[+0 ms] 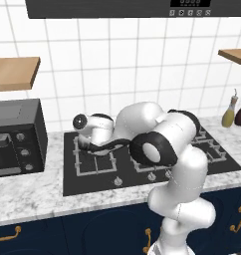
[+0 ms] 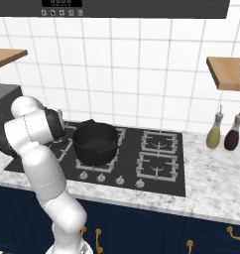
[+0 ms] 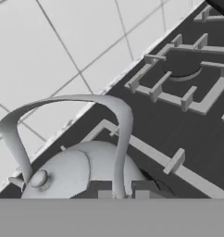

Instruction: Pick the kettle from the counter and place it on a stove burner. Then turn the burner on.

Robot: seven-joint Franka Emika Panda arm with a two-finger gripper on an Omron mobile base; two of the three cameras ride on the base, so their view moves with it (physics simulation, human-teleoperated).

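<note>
**Kettle gripped by its handle over the cooktop grate**

In the hand view the kettle (image 3: 81, 173) sits directly below the gripper (image 3: 123, 192), whose fingertips (image 3: 142, 187) are pressed together on the kettle's arched flat band handle near its right end. The rounded silvery body and lid knob lie just left of the fingertips. The kettle is over a grey grate of the black cooktop (image 3: 178, 115), close to the white tiled wall (image 3: 49, 55). Beyond the kettle, further along the cooktop, stands another stove burner (image 3: 183, 74). In the right base view a black pot (image 2: 95, 141) occupies a front grate.
</note>
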